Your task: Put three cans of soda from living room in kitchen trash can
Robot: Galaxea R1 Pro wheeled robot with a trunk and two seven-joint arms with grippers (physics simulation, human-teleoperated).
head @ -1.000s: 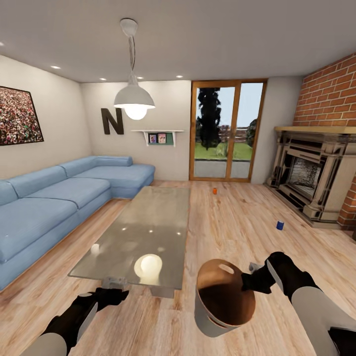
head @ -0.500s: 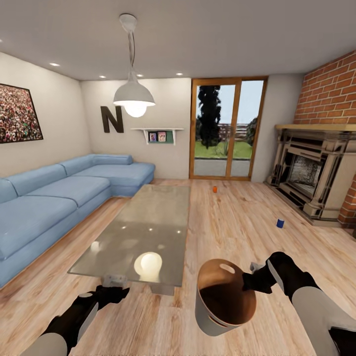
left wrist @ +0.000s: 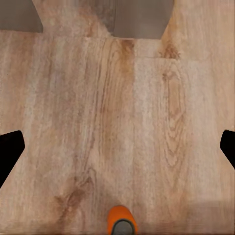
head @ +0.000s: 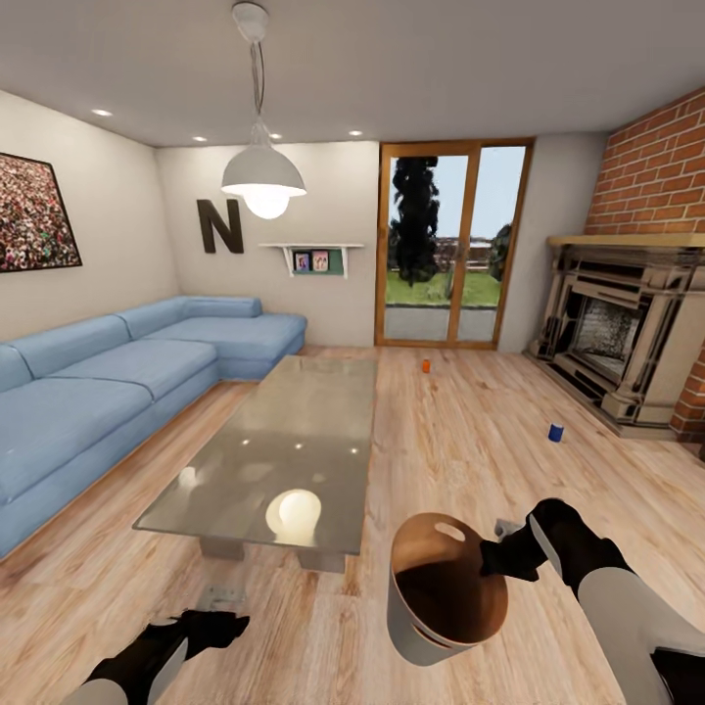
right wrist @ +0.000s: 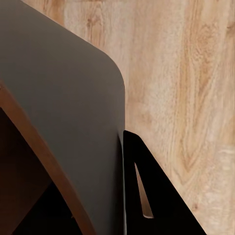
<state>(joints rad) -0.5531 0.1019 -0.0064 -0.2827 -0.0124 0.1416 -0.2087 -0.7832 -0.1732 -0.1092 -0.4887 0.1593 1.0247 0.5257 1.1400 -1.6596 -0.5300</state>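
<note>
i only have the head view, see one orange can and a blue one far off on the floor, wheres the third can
Observer: A second small orange can with a silvery top stands on the light wood floor under the left hand, in the left wrist view.
Operator: is that hand open
Observer: Yes, its two dark fingertips sit far apart at the frame's edges, with nothing between them.
Operator: and the right hand really has the bin
Observer: In the right wrist view a dark finger lies flat against the outer wall of the grey, brown-lined trash can.
</note>
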